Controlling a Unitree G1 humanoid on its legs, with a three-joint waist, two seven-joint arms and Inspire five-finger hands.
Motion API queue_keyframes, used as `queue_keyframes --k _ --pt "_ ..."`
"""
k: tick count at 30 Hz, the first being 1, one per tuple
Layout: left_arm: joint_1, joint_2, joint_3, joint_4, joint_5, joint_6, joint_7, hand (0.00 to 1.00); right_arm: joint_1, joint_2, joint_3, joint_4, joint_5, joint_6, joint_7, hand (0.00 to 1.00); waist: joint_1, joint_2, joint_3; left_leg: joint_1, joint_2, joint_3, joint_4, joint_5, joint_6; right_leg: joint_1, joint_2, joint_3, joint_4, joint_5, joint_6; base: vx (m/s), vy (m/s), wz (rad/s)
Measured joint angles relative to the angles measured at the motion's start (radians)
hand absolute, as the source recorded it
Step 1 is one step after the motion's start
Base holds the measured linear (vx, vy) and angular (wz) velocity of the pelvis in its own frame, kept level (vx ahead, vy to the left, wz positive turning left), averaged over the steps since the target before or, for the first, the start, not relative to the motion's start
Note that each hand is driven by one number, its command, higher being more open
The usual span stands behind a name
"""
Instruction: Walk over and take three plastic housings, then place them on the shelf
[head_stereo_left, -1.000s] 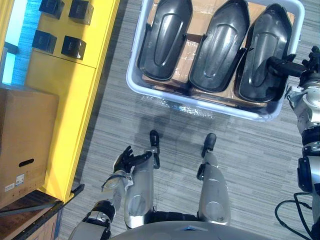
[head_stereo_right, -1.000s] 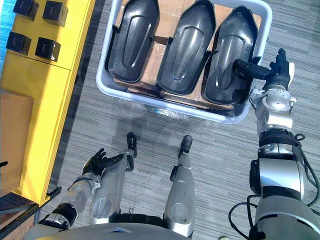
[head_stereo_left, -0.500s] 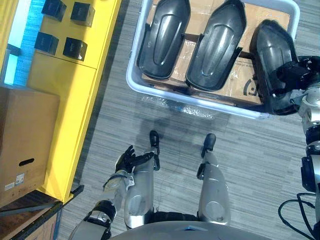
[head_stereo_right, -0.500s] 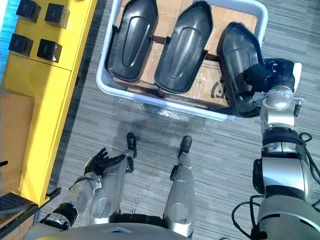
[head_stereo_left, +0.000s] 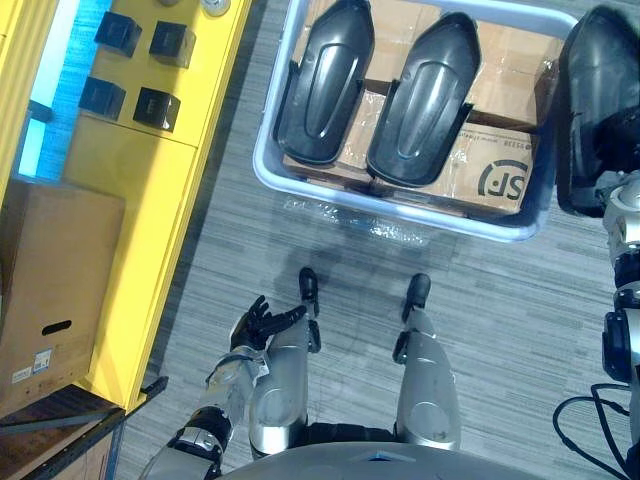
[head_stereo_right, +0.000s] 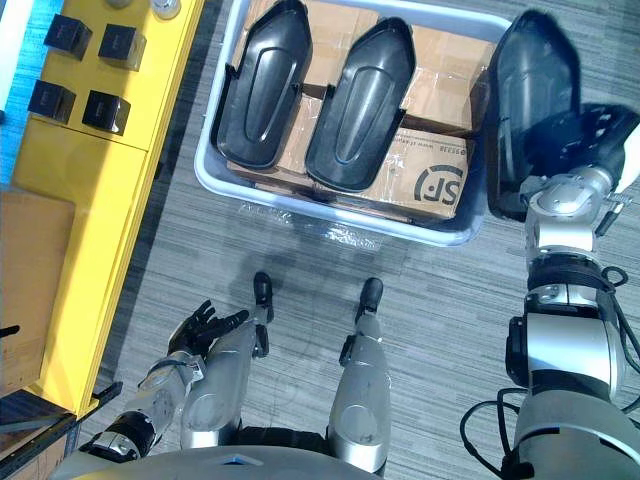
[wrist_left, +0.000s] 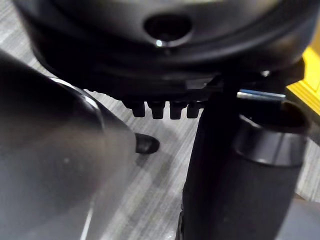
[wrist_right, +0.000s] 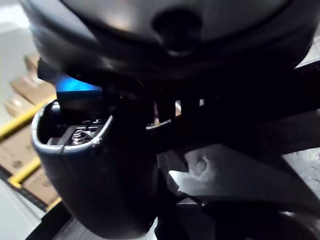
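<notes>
**Item 1, plastic housing, held.** You have one dark plastic housing (head_stereo_right: 528, 85) in the right hand (head_stereo_right: 590, 130). The fingers are curled round its right long side. It sits just beside the right end of the bin, outside the wall, with its long axis pointing away from the robot. It is apart from the other two housings. In the right wrist view you see the rounded grey thumb close under the hand.

**Item 2, left housing (head_stereo_left: 322, 85), in the bin.** It lies hollow side up at the left end of the bin, on top of the cartons.

**Item 3, middle housing (head_stereo_left: 420, 95), in the bin.** It lies just beside item 2, the same way up and nearly parallel to it. Neither hand is on it.

**Item 4, bin (head_stereo_left: 262, 165).** You are looking at a pale blue-grey tub on the floor ahead of the robot. It is packed with film-wrapped cartons (head_stereo_left: 505, 165), and the right-hand carton lies bare.

**Item 5, left hand (head_stereo_left: 262, 322).** It hangs low at the robot's left side, well apart from the bin. The fingers are loosely spread and hold nothing.

**Item 6, yellow shelf (head_stereo_left: 130, 220).** It runs along your left, with four small black cubes (head_stereo_left: 155, 105) on its far part.

**Item 7, brown cardboard box (head_stereo_left: 50, 280).** It stands at the near left, against the shelf.

**Item 8, floor (head_stereo_left: 520, 330).** It is grey striped carpet.
</notes>
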Motion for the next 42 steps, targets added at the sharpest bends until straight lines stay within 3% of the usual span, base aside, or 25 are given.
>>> queue_keyframes --k 5,6,9,11,15,18,20,25,30,35,42 --pt "0.076 -0.016 0.063 -0.178 -0.003 0.004 0.098 1.0 0.164 0.026 -0.074 -0.304 -0.104 -0.08 -0.072 0.0 -0.006 -0.024 -0.021 0.121 -0.006 0.003 -0.076 0.014 -0.009 0.11 0.004 -0.017 -0.049 -0.002 0.002 0.04 0.004 0.0" --pt "0.095 -0.015 0.116 -0.243 0.027 0.01 0.152 1.0 0.234 0.089 -0.108 -0.42 -0.141 -0.107 -0.099 0.0 -0.01 -0.046 -0.056 0.151 -0.008 0.006 -0.124 0.032 -0.013 0.124 0.011 -0.021 -0.063 -0.002 0.001 0.06 0.006 -0.03" --pt "0.118 -0.013 0.207 -0.415 0.088 0.041 0.27 1.0 0.37 0.237 -0.138 -0.608 -0.189 -0.114 -0.139 0.0 -0.013 -0.086 -0.129 0.205 -0.004 0.007 -0.199 0.053 -0.022 0.158 0.022 -0.032 -0.091 -0.005 0.001 0.09 -0.008 0.03" --pt "0.144 -0.015 0.25 -0.591 0.193 0.069 0.356 1.0 0.477 0.346 -0.139 -0.716 -0.222 -0.114 -0.154 0.0 -0.013 -0.103 -0.187 0.235 -0.006 0.006 -0.221 0.057 -0.022 0.195 0.022 -0.052 -0.104 -0.013 0.004 0.11 -0.003 0.14" --pt "0.147 -0.018 0.278 -0.841 0.378 0.084 0.421 1.0 0.581 0.493 -0.094 -0.829 -0.229 -0.113 -0.155 0.0 -0.003 -0.098 -0.266 0.283 -0.008 0.009 -0.22 0.051 -0.021 0.245 0.014 -0.082 -0.104 -0.02 0.008 0.1 -0.003 0.06" --pt "0.155 -0.032 0.267 -0.994 0.417 0.046 0.394 1.0 0.611 0.559 -0.014 -0.884 -0.228 -0.113 -0.152 0.0 0.0 -0.084 -0.306 0.321 -0.008 0.019 -0.22 0.041 -0.02 0.279 0.012 -0.092 -0.104 -0.021 0.009 0.03 0.004 -0.06" --pt "0.179 -0.048 0.219 -1.068 0.374 0.008 0.31 1.0 0.623 0.595 0.05 -0.914 -0.219 -0.114 -0.147 0.0 0.001 -0.073 -0.337 0.331 -0.009 0.023 -0.221 0.033 -0.019 0.289 0.012 -0.098 -0.104 -0.023 0.012 0.0 0.0 0.0" --pt "0.187 -0.049 0.056 -1.09 0.244 0.006 0.123 1.0 0.621 0.646 0.171 -0.916 -0.193 -0.134 -0.124 0.0 0.007 -0.064 -0.362 0.345 -0.007 0.033 -0.222 0.02 -0.027 0.296 0.012 -0.106 -0.104 -0.033 0.006 -0.07 -0.01 -0.06" --pt "0.187 -0.047 -0.025 -1.089 0.056 0.008 -0.049 1.0 0.62 0.677 0.292 -0.903 -0.18 -0.171 -0.102 0.0 -0.005 -0.055 -0.409 0.345 -0.003 0.042 -0.225 0.022 -0.032 0.29 0.017 -0.106 -0.104 -0.037 -0.002 -0.05 -0.012 -0.05" --pt "0.186 -0.044 -0.046 -1.089 0.013 0.007 -0.063 1.0 0.615 0.685 0.379 -0.829 -0.181 -0.196 -0.058 0.0 -0.002 -0.055 -0.46 0.345 0.005 0.047 -0.222 0.027 -0.029 0.289 0.022 -0.106 -0.104 -0.036 -0.004 0.0 -0.005 -0.01" --pt "0.186 -0.015 -0.05 -1.082 -0.027 0.008 -0.062 1.0 0.613 0.704 0.435 -0.788 -0.168 -0.194 -0.029 0.0 0.002 -0.064 -0.476 0.345 0.008 0.047 -0.222 0.027 -0.03 0.289 0.025 -0.106 -0.105 -0.036 -0.004 0.0 0.0 0.0"
